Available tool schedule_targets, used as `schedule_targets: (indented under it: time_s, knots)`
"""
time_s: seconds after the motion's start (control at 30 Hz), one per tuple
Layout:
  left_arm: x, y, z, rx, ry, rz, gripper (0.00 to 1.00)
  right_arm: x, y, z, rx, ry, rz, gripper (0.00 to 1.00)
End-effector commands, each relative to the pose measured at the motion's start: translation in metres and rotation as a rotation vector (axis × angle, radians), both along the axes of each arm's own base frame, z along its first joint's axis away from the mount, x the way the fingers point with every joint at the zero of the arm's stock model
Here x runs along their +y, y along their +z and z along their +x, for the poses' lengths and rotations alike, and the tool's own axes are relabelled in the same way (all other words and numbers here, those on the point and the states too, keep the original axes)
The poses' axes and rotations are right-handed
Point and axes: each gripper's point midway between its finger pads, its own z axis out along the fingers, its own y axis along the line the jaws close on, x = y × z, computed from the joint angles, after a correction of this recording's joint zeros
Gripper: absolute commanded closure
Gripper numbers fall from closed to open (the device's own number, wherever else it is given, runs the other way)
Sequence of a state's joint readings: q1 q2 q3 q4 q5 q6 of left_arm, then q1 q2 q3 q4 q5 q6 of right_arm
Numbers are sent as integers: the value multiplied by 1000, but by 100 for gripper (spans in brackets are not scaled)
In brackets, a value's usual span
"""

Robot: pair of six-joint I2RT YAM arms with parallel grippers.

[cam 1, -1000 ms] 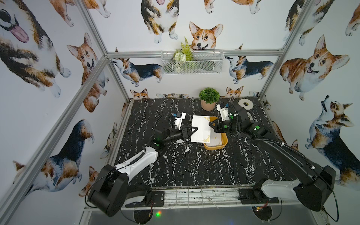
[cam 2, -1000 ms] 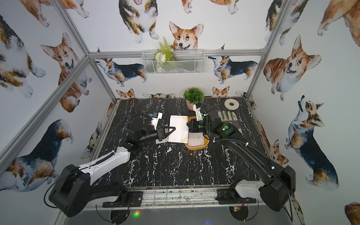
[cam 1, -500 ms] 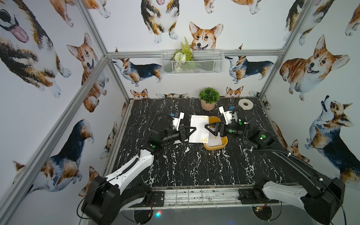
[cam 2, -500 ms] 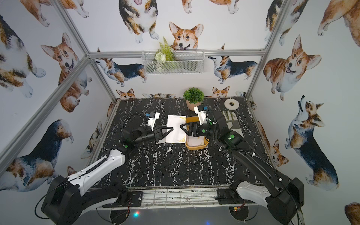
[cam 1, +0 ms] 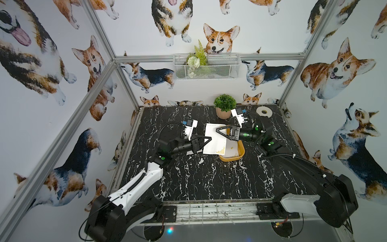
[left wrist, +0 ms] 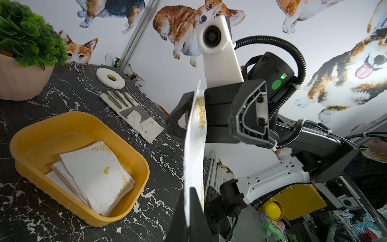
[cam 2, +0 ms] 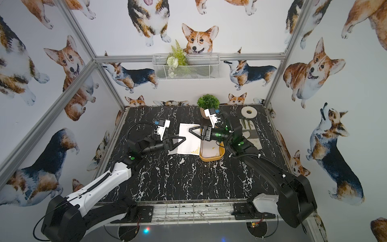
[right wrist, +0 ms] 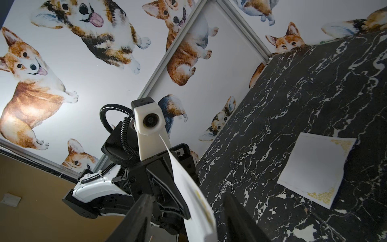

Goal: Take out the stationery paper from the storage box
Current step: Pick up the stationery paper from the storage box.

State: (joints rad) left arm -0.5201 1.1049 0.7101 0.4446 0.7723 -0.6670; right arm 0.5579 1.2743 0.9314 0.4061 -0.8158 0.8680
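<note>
This is a robot test booth in a lab, not a home. A left robot arm (cam 1: 144, 178) and a right robot arm (cam 1: 303, 167) sit on a metal rail (cam 1: 209, 211) at the front of a black marble tabletop (cam 1: 209, 178). Silver metal bars (cam 1: 100, 69) frame walls (cam 1: 136, 31) covered in corgi dog pictures. A small white camera (left wrist: 211, 37) and black cables (left wrist: 293, 52) ride on an arm. A potted plant (cam 1: 224, 104) and a wire basket (cam 1: 206, 68) sit at the back.

White walls (cam 1: 136, 31) printed with corgi dogs surround the black, white-veined marble bench (cam 1: 199, 178). Grey aluminium bars (cam 1: 146, 59) frame the corners.
</note>
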Motion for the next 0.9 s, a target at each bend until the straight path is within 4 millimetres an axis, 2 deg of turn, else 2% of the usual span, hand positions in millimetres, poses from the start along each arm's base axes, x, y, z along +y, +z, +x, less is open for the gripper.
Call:
schedule_targets:
  time_s: [0.0,0.17,0.23,0.4,0.47,0.6,0.63,0.73,0.87]
  knots:
    - [-1,11,-3,-27,-15,-21,100,4,17,-3,-31,41,53,61]
    - [0,7,-3,-22,-11,-6,100,4,12,-2,-25,37,41,87]
    - [1,5,-4,-20,-6,4,100,1,12,-3,-32,25,25,94]
    - [4,1,-3,-24,13,24,100,-8,14,-5,-49,-6,-3,94]
    - [4,-2,-3,-18,15,31,100,-12,15,-6,-56,-12,-9,99]
    - [5,-4,-2,-16,22,37,100,-16,11,-7,-53,-26,-28,100]
    - [5,-4,-2,-17,24,38,100,-17,11,-7,-54,-30,-29,92]
    - [6,-7,-2,-12,31,46,100,-18,9,-8,-53,-34,-36,88]
    - [6,-9,-1,-8,36,54,100,-19,7,-9,-55,-37,-48,100]
